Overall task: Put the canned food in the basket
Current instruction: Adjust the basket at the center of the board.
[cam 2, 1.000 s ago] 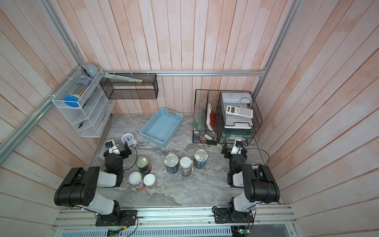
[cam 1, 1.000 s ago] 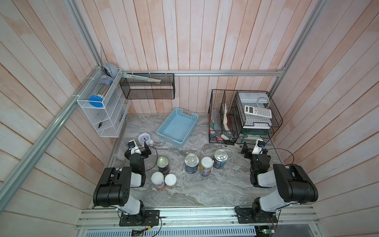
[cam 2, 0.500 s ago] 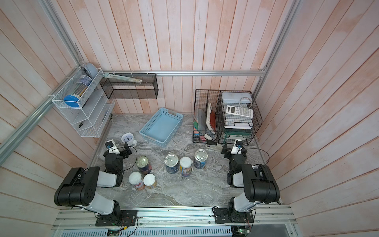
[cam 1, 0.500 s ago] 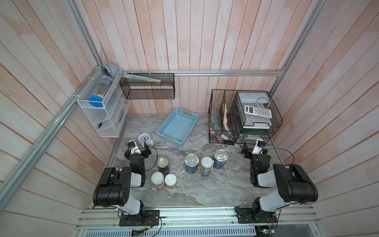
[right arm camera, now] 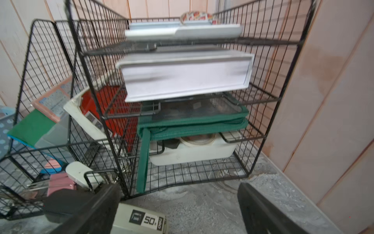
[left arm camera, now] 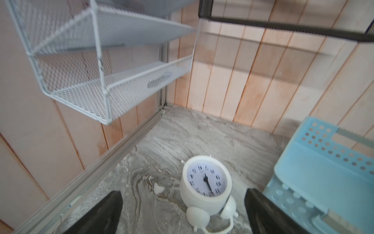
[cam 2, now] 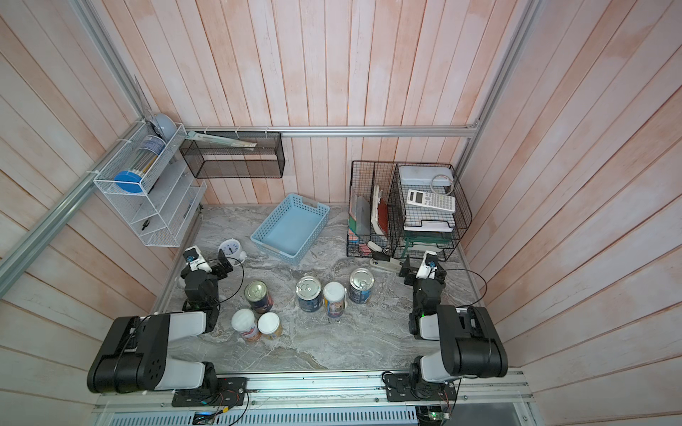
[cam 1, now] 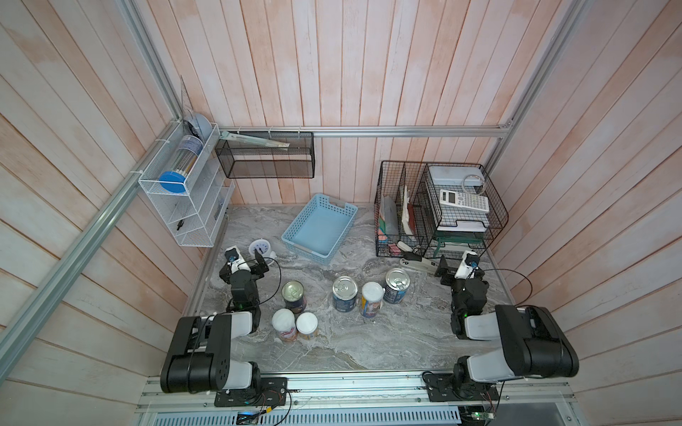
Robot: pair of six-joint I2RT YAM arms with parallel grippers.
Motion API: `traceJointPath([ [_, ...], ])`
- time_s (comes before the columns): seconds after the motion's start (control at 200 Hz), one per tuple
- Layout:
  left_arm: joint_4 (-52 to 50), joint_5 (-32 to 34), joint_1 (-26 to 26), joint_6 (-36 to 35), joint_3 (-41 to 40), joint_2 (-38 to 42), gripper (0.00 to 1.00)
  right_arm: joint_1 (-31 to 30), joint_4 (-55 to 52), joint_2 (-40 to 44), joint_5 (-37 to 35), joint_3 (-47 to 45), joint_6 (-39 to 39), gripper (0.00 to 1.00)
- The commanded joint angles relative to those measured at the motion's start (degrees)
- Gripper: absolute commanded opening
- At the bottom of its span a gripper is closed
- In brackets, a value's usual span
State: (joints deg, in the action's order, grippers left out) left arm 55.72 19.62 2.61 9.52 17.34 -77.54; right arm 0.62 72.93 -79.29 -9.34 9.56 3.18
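Cans (cam 1: 345, 293) outside basket (cam 1: 320, 228); rack (cam 1: 496, 206) holds calculator (cam 1: 464, 200), perhaps books (cam 1: 407, 214).

In the left wrist view the basket (left arm camera: 315, 168) is cut off by the frame edge, and of the left gripper (left arm camera: 183, 194) only two dark finger ends are shown. In the right wrist view the white stapler (right arm camera: 141, 220) is cropped. In both top views the print on the canned food (cam 1: 372, 304) cannot be read
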Motion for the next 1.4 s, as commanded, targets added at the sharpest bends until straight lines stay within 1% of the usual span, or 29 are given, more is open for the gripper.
traceJointPath([
  [0.0, -3.17, 9.23, 0.07, 5.44, -1.55, 9.20, 1.00, -2.38, -7.56, 10.15, -6.48, 0.50, 0.00, 0.98],
  [0.05, -8.06, 10.44, -0.43, 7.29, -0.16, 14.89, 1.00, -2.95, -15.95, 15.67, -7.30, 2.58, 1.60, 0.98],
  [0.105, -20.08, 11.45, -1.13, 9.27, 5.15, 19.79, 1.00, -3.45, -26.43, 20.36, -7.34, 6.36, 4.26, 0.98],
  [0.155, -29.26, 9.90, -2.25, 9.48, 10.28, 21.92, 1.00, -3.66, -33.85, 22.80, -8.47, 9.56, 7.67, 0.98],
  [0.23, -41.70, 10.43, -4.86, 11.60, 18.31, 21.98, 1.00, -4.36, -42.91, 23.83, -8.26, 14.63, 11.10, 0.98],
  [0.3, -53.62, 7.89, -6.80, 15.38, 26.59, 18.93, 1.00, -5.50, -50.71, 22.65, -8.71, 19.82, 12.71, 0.98],
  [0.34, -59.72, 4.60, -7.84, 17.54, 31.43, 16.35, 1.00, -6.34, -55.06, 21.57, -8.84, 22.90, 13.53, 0.98],
  [0.4, -67.87, 1.85, -11.00, 20.10, 38.37, 11.59, 1.00, -8.27, -59.61, 20.18, -8.61, 26.23, 14.21, 0.98],
  [0.445, -71.83, -0.11, -14.21, 21.14, 42.77, 7.95, 1.00, -10.69, -61.12, 19.55, -9.27, 27.91, 13.81, 0.98],
  [0.495, -75.66, -3.41, -16.42, 23.10, 46.89, 3.77, 1.00, -13.64, -62.31, 18.76, -11.17, 29.44, 13.10, 0.98],
  [0.55, -79.11, -9.53, -16.91, 25.56, 51.09, -1.26, 1.00, -16.01, -63.81, 17.38, -11.27, 31.60, 12.40, 0.98],
  [0.58, -81.31, -11.70, -16.96, 26.54, 53.08, -3.74, 1.00, -16.66, -65.14, 16.30, -10.50, 33.04, 12.40, 0.98],
  [0.625, -82.76, -14.47, -17.20, 27.12, 54.66, -6.74, 1.00, -17.61, -67.32, 14.93, -9.28, 34.99, 12.58, 0.98],
  [0.66, -83.26, -15.30, -17.46, 27.55, 55.06, -8.38, 1.00, -18.46, -68.46, 14.03, -8.38, 36.27, 12.29, 0.98],
  [0.735, -83.62, -17.92, -17.40, 27.66, 54.82, -11.12, 1.00, -20.10, -68.48, 13.28, -6.12, 36.98, 10.96, 0.98],
  [0.845, -85.48, -19.91, -17.27, 27.31, 56.48, -15.63, 1.00, -21.27, -67.53, 12.72, -3.52, 36.57, 10.58, 0.98],
  [1.02, -88.08, -20.81, -17.32, 26.89, 61.61, -21.45, 1.00, -21.80, -68.27, 10.82, -2.32, 37.37, 9.50, 0.98],
  [1.065, -88.80, -21.19, -17.35, 26.65, 62.12, -22.16, 1.00, -21.78, -68.55, 10.65, -1.93, 37.39, 9.15, 0.98],
  [1.245, -88.33, -22.00, -17.35, 26.54, 59.38, -22.68, 1.00, -21.80, -68.09, 10.22, -1.43, 36.61, 8.16, 0.98],
  [1.395, -88.82, -22.75, -17.34, 26.08, 60.17, -24.74, 1.00, -21.75, -67.83, 9.25, 0.10, 36.58, 7.82, 0.98],
])
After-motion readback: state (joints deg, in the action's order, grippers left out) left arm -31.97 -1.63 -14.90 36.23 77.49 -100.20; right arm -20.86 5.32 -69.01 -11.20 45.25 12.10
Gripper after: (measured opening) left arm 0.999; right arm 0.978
